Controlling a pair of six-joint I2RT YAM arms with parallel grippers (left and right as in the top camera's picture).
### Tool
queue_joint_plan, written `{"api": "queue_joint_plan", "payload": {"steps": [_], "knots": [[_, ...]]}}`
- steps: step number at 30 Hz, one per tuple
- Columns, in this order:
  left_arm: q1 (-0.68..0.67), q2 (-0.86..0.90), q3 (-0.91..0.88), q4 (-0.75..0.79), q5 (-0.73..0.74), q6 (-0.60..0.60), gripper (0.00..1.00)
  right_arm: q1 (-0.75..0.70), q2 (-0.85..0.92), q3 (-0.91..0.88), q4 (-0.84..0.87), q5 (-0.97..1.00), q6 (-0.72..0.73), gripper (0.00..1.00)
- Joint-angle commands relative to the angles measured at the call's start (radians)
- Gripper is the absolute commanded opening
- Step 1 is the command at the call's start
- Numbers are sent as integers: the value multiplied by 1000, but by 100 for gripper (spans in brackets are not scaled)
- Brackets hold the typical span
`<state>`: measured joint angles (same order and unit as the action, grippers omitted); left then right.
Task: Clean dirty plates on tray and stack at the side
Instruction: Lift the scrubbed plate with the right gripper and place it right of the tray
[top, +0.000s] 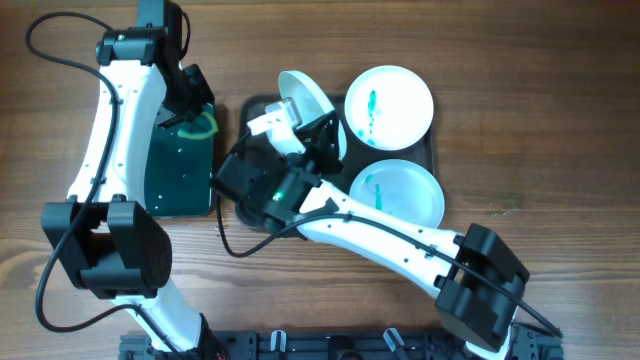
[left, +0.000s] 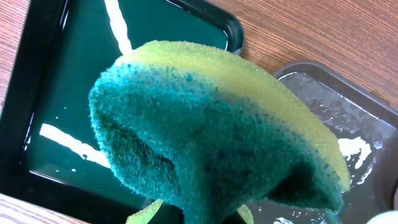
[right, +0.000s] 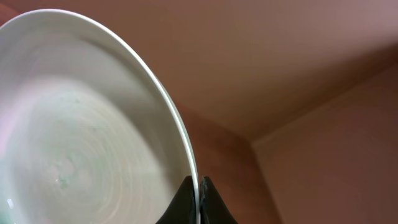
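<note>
Right gripper (right: 200, 198) fingers pinch the rim of a round white plate (right: 81, 124), tilted above large dark grey-green tray (top: 258, 105). Left gripper (top: 196, 114) squeezes green-yellow sponge (left: 211, 124) over small dark green tray (left: 56, 93). Two teal-streaked white plates (top: 390, 105) lie flat on the large tray.

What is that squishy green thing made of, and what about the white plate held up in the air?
The sponge looks like soft foam: yellow-green on one side, with a rougher dark green scrubbing layer full of tiny holes. The plate looks like glazed ceramic, or maybe hard plastic: smooth, white and slightly shiny, with a thin stiff rim.
</note>
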<state>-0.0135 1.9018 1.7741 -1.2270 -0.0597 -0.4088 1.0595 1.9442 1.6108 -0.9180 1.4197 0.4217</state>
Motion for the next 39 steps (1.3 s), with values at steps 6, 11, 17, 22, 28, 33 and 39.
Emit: {"api": "queue_joint_plan", "payload": {"steps": [6, 11, 17, 22, 28, 33, 39], "knots": [[-2, -6, 12, 3, 53, 8, 4, 3, -32, 1, 25, 100, -28, 4], [-2, -6, 12, 3, 53, 8, 4, -9, -32, 1, 23, -266, 6, 4], [-14, -6, 12, 3, 53, 8, 4, -232, -122, 1, 27, -1051, 124, 4], [-70, -6, 12, 7, 51, 8, 4, -663, -242, 1, -41, -1497, -8, 4], [-87, -6, 12, 16, 51, 8, 4, -1150, -262, -49, -152, -1564, -133, 4], [-87, -6, 12, 17, 51, 8, 4, -1397, -269, -305, 60, -1575, -132, 4], [-87, -6, 12, 19, 51, 8, 4, -1440, -265, -579, 389, -1480, -134, 4]]}}
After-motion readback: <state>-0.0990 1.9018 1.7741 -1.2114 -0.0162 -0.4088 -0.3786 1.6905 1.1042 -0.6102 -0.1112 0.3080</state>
